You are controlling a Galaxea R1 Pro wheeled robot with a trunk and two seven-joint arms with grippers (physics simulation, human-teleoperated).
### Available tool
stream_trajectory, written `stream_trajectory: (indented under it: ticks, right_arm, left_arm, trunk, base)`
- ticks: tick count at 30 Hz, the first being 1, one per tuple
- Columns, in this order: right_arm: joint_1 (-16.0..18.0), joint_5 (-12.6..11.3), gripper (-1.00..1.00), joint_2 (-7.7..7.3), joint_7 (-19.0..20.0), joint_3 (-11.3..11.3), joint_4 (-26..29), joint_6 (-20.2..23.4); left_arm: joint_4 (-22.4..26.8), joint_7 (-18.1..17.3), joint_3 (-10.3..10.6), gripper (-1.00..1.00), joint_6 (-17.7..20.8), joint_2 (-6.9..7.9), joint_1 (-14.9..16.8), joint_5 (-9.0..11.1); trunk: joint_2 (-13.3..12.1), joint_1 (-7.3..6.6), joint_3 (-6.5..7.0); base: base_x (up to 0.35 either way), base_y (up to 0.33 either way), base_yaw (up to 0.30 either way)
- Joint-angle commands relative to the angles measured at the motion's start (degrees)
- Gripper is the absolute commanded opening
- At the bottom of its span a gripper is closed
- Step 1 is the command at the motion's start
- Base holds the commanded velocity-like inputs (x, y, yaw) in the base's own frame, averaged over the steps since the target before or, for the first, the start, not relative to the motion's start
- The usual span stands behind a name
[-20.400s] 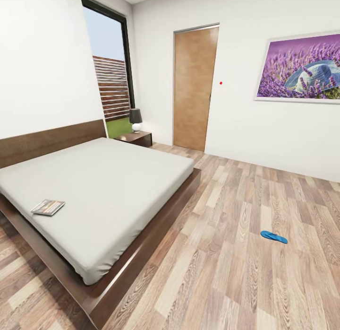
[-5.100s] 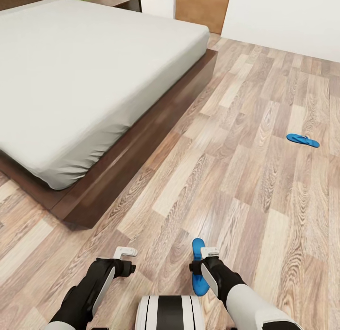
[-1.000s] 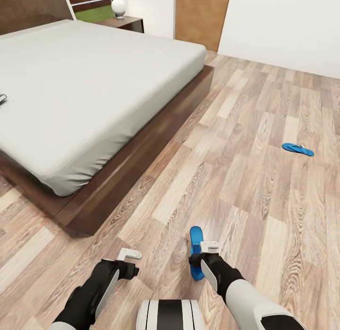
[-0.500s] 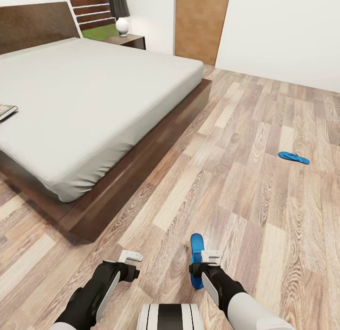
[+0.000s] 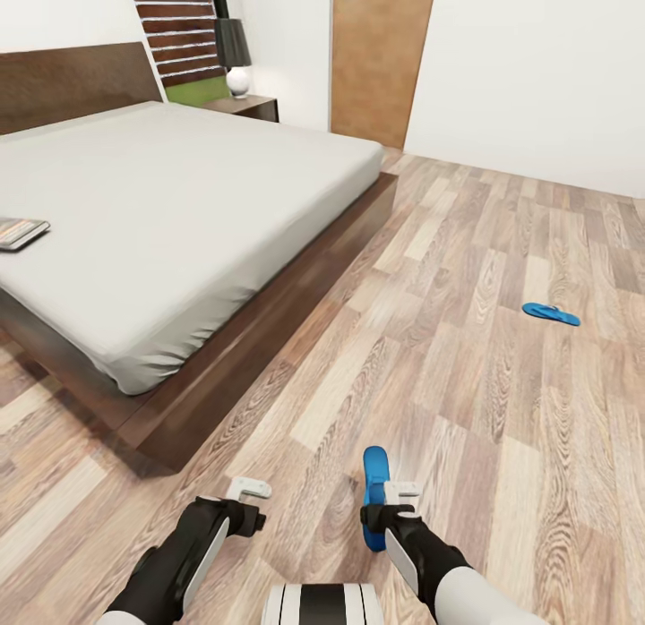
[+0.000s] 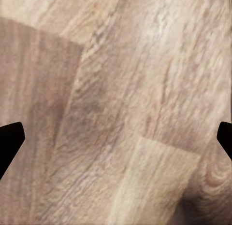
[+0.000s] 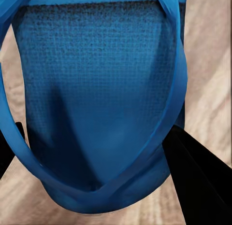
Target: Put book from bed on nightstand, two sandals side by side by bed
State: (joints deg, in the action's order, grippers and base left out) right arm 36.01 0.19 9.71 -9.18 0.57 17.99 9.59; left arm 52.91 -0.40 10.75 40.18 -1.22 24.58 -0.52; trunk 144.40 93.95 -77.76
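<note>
One blue sandal [image 5: 374,478] hangs low over the floor with my right gripper [image 5: 395,507] shut on it. In the right wrist view this sandal's sole and strap [image 7: 96,80] sit between the dark fingers [image 7: 198,176]. The other sandal [image 5: 551,314] lies flat on the wood floor far to the right, well away from the bed [image 5: 197,186]. The book [image 5: 18,233] rests on the mattress at the picture's left edge. A dark nightstand [image 5: 251,108] stands beyond the bed's far corner. My left gripper [image 5: 251,492] is open over bare floor [image 6: 116,114].
A lamp [image 5: 235,56] with a dark shade stands on the nightstand. A tan door [image 5: 376,61] is in the far wall. The bed's dark wooden frame [image 5: 269,338] juts out low along the floor. Open wood floor [image 5: 466,249] stretches between bed and far sandal.
The head view has tilted upward, bringing more of the headboard, lamp and book into the picture. Both arms hold the same pose, and the right gripper still carries the sandal.
</note>
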Motion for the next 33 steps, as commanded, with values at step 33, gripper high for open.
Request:
stream_trajectory:
  ticks: [33]
  right_arm:
    - [-2.3, -0.4, -1.00, -1.23, -0.4, -0.3, -0.6, -2.6]
  left_arm:
    - [-1.8, 0.0, 1.7, 1.00, -0.9, -0.10, 0.0, -0.1]
  trunk:
    - [-0.4, -0.86, 7.28]
  base:
    - [0.000, 0.000, 0.000]
